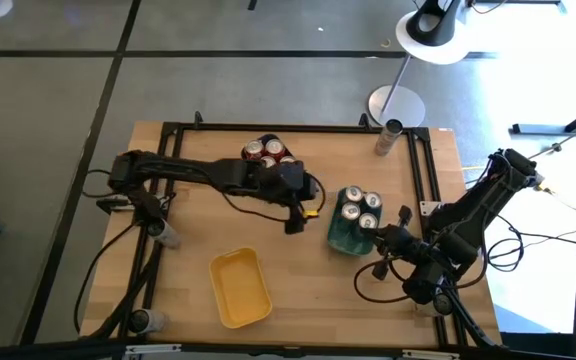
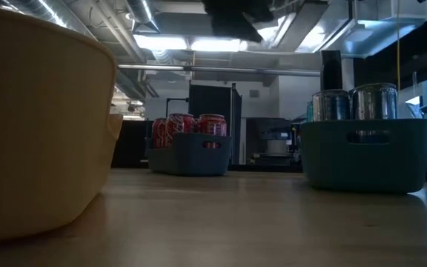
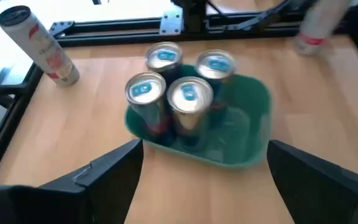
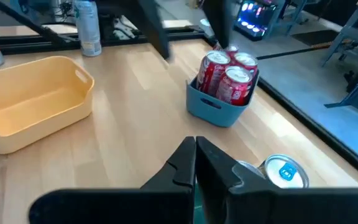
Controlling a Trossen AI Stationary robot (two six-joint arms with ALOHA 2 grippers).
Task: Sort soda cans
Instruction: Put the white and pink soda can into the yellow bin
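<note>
Several silver-topped soda cans (image 3: 176, 93) stand in a teal tray (image 1: 346, 236) right of the table's middle. Red soda cans (image 4: 225, 74) stand in a dark blue tray (image 1: 268, 170) toward the far edge. My left gripper (image 1: 303, 210) hangs open between the two trays, its fingers (image 3: 114, 165) spread wide, facing the teal tray without touching it. My right gripper (image 4: 196, 149) is shut on nothing, just near-right of the teal tray (image 1: 380, 245), with one silver can top (image 4: 284, 173) below it.
An empty yellow tray (image 1: 240, 287) lies near the table's near edge. A tall slim can (image 1: 388, 135) stands by the far right corner, beside the black frame rail. Cans (image 1: 165, 232) stand along the left edge. Bare wood lies between the yellow and teal trays.
</note>
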